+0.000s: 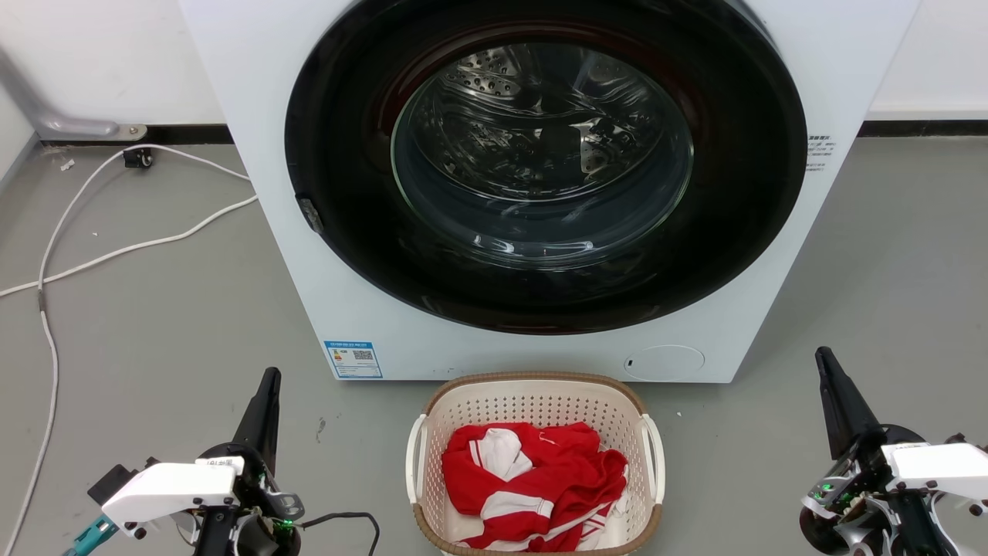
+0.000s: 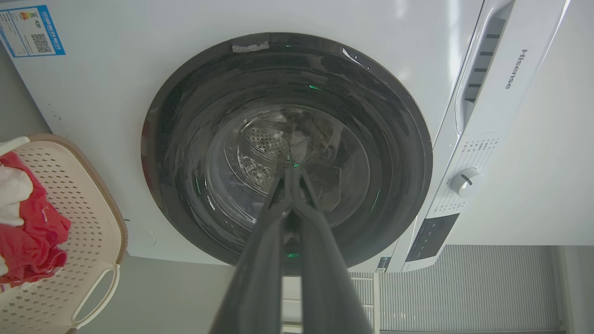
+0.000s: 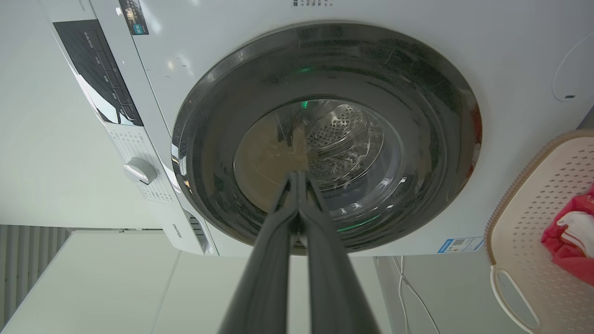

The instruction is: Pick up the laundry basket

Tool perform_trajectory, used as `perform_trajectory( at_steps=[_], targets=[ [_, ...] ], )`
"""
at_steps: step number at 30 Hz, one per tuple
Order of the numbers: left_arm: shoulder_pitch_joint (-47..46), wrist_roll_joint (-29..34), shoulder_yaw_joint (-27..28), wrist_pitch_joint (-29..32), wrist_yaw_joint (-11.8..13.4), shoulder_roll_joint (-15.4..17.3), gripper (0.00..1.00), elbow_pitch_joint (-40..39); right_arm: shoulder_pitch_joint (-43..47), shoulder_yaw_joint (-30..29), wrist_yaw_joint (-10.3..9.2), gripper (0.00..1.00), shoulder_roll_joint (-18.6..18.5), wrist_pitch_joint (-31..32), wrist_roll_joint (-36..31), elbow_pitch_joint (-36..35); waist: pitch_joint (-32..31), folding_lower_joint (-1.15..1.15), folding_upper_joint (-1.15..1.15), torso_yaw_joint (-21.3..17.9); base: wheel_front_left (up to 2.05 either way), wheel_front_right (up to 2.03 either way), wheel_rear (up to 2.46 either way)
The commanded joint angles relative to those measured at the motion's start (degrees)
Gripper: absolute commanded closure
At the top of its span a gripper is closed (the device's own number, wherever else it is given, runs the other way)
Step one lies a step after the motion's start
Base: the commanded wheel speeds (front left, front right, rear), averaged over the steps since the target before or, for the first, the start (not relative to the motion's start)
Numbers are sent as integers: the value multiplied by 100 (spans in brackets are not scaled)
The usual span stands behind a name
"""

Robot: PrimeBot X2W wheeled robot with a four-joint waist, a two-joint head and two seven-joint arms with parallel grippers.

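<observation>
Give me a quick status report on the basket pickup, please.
Left gripper and right gripper shut, empty. Laundry basket on floor, untouched. Nothing in the way.

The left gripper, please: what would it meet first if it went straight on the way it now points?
Most likely the washer's round glass door: in the left wrist view the left gripper, jaws shut, aims at its middle. The laundry basket lies off to one side. How far off the door is remains unclear.
</observation>
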Motion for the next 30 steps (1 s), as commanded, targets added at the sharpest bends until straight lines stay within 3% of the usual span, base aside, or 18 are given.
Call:
perform_trajectory(
  at_steps=[1, 12, 13, 23, 30],
  targets=[
    [-52, 35, 8, 26, -16, 0, 100, 5, -70, -11, 0, 100, 9, 10, -29, 8, 0, 0, 0, 0, 0, 0, 0],
    [-54, 39, 23, 28, -16, -9, 100, 5, -71, -24, 0, 100, 19, 24, -47, 8, 0, 0, 0, 0, 0, 0, 0],
    [-2, 26, 17, 25, 0, -14, 0, 1, 0, -17, 0, 0, 9, 5, -4, 1, 0, 0, 0, 0, 0, 0, 0],
    [91, 58, -142, -199, -1, -43, 0, -24, 166, 119, 0, 0, 30, -221, -46, -25, -7, 0, 0, 0, 0, 0, 0],
    [151, 572, -230, -386, -2, -46, 0, -281, 246, 131, 0, 0, 34, -408, -684, -155, -22, 0, 0, 5, 0, 0, 0]
  ],
)
